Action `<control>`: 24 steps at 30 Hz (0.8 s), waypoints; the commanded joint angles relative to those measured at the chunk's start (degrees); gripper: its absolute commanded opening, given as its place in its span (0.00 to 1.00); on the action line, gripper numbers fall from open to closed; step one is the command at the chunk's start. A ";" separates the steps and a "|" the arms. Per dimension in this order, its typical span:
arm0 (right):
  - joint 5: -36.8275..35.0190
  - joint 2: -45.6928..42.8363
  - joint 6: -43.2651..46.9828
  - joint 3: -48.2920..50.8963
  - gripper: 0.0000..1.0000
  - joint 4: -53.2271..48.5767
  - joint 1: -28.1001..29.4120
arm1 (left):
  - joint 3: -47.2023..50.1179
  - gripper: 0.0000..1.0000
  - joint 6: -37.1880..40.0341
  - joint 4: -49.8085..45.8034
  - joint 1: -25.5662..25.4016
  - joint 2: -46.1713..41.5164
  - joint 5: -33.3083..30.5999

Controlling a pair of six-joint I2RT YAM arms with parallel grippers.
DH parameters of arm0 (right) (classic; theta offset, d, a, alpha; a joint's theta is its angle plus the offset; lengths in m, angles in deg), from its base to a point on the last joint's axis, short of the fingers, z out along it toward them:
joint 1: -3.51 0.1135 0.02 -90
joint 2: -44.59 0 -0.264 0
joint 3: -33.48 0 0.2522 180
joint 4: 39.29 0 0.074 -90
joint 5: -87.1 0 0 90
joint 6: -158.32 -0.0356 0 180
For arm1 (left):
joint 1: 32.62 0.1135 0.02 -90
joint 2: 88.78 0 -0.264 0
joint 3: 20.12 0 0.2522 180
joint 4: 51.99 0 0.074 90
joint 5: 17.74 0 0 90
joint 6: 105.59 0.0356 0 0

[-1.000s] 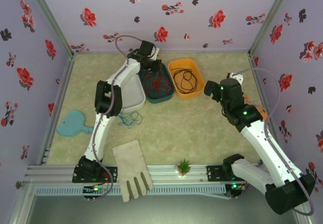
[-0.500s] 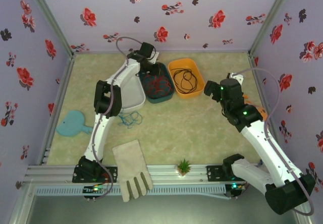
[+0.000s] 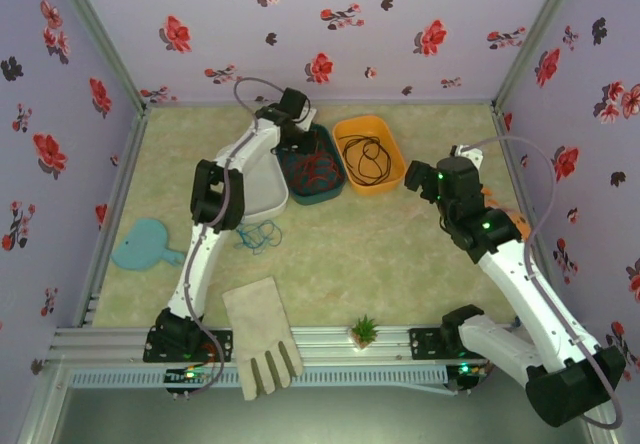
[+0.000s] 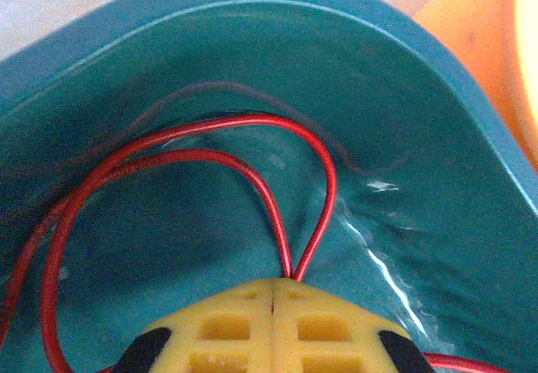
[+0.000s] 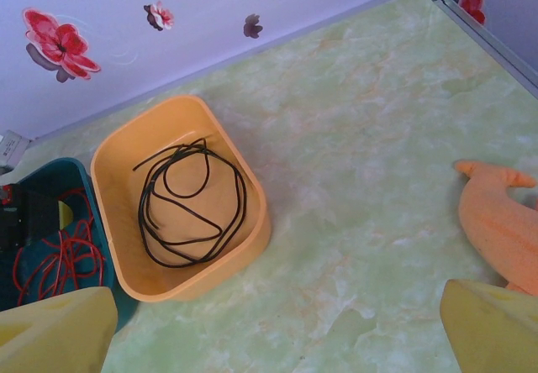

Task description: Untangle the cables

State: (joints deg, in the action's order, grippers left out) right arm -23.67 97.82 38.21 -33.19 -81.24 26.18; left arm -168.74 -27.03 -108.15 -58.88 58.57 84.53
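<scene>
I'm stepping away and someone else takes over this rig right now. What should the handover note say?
The left gripper is shut on the red cable, down inside the teal bin.
The right gripper is open and empty, above the table near the orange bin.
The black cable lies coiled in the orange bin; the blue cable is loose on the table beside the white bin.
Done: all three cables lie apart.
Left: release red, then probably bin blue.

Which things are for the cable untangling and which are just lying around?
For the job: red cable, pinched by left gripper in teal bin; black cable in orange bin; blue cable on table.
Lying about: glove, tiny plant, orange dolphin toy, light-blue fish shape.
</scene>
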 commanded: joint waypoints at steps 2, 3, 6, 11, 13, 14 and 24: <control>-1.00 -0.87 -0.38 -0.44 0.99 -0.03 0.35 | -3.15 0.10 0.96 -1.55 -0.21 0.88 0.71; -1.15 -0.85 -0.38 -0.36 0.99 -0.03 0.36 | -3.31 0.15 0.83 -1.64 -0.23 0.69 0.76; -1.53 -0.85 -0.21 -0.19 0.99 0.11 0.40 | -3.45 0.33 0.70 -1.55 -0.26 -0.43 0.71; -1.74 -0.59 0.31 -0.18 0.99 0.07 0.35 | -2.82 0.50 0.56 -1.56 -0.27 -3.83 0.48; -1.91 -0.65 0.58 -0.35 0.99 0.11 0.35 | -1.91 0.57 0.70 -1.56 -0.28 -5.77 -0.17; -1.97 -0.60 0.66 -0.42 0.99 0.14 0.35 | -1.31 0.61 0.82 -1.52 -0.28 -6.95 -0.63; -2.52 -0.85 1.20 -0.79 0.99 -0.31 0.36 | 6.51 0.89 2.03 -0.32 -0.67 -18.38 -4.26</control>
State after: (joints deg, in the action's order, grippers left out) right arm -24.22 97.82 38.32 -33.19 -81.26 26.18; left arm -164.42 -25.98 -108.45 -58.99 44.78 81.88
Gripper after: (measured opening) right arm 0.993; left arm 0.866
